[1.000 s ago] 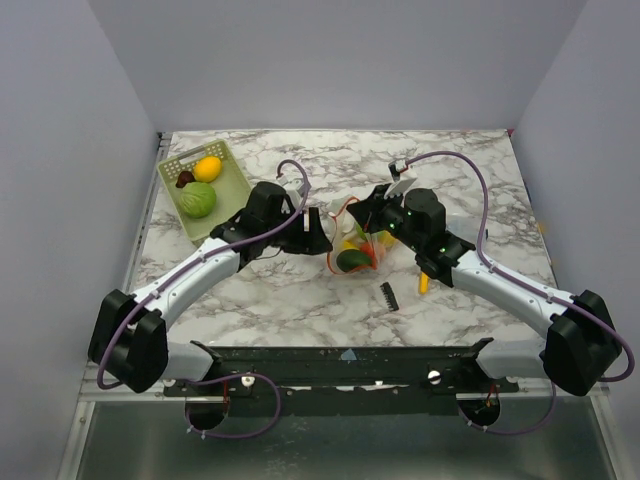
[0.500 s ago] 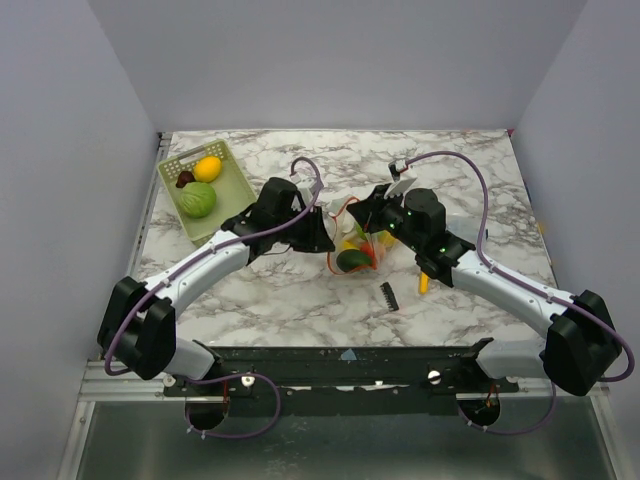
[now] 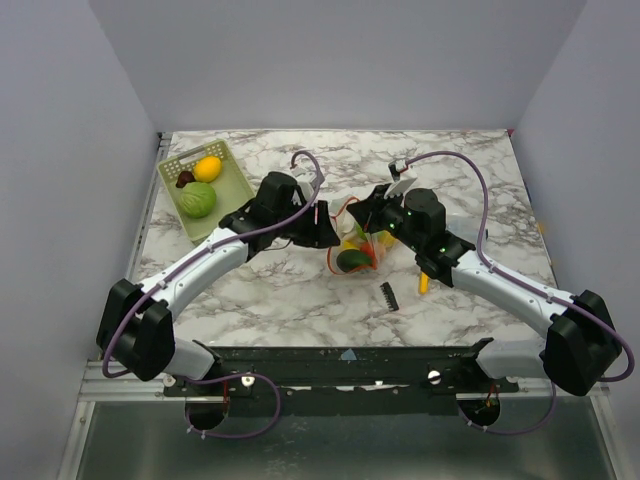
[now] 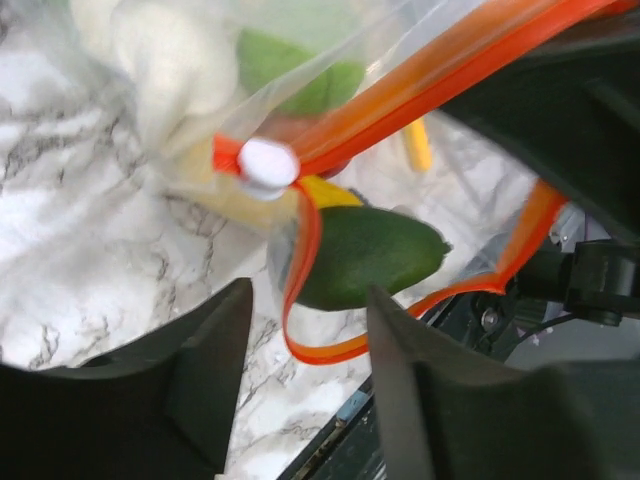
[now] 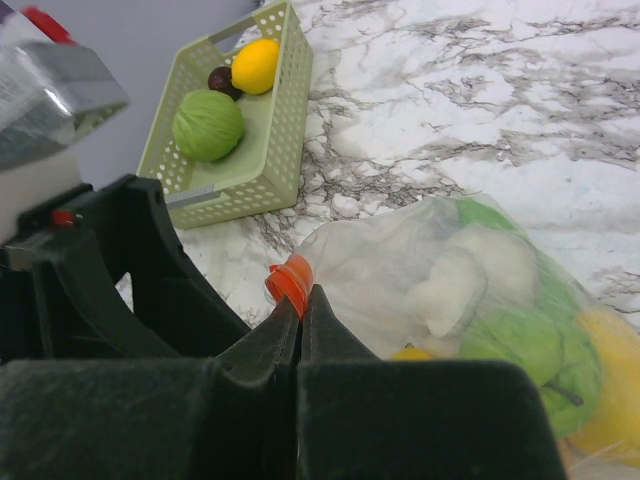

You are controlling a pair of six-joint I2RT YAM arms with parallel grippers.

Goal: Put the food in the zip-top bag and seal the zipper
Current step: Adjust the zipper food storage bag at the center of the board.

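Observation:
The clear zip-top bag [image 3: 355,248] lies at mid-table with food inside: a dark green piece [image 4: 365,255], whitish pieces [image 5: 470,280] and light green ones [image 5: 520,345]. Its orange zipper [image 4: 450,65] carries a white slider [image 4: 268,163]. My right gripper [image 5: 300,295] is shut on the zipper's end [image 5: 290,280]; in the top view this gripper [image 3: 363,213] is at the bag's far edge. My left gripper [image 4: 308,300] is open at the bag's left side, a loop of zipper strip just ahead of its fingertips [image 4: 230,310], touching neither. More food, a yellow lemon [image 3: 208,167] and a green cabbage [image 3: 198,200], is in the basket.
A light green slotted basket [image 3: 232,190] stands at the back left; it also holds a small dark piece [image 3: 185,179]. A small black ridged object [image 3: 389,295] and a yellow-handled tool [image 3: 424,283] lie near the right arm, in front of the bag.
My left gripper has pushed right, closer to the bag, and its jaws stand narrower than a second ago. The right arm and the bag have not moved.

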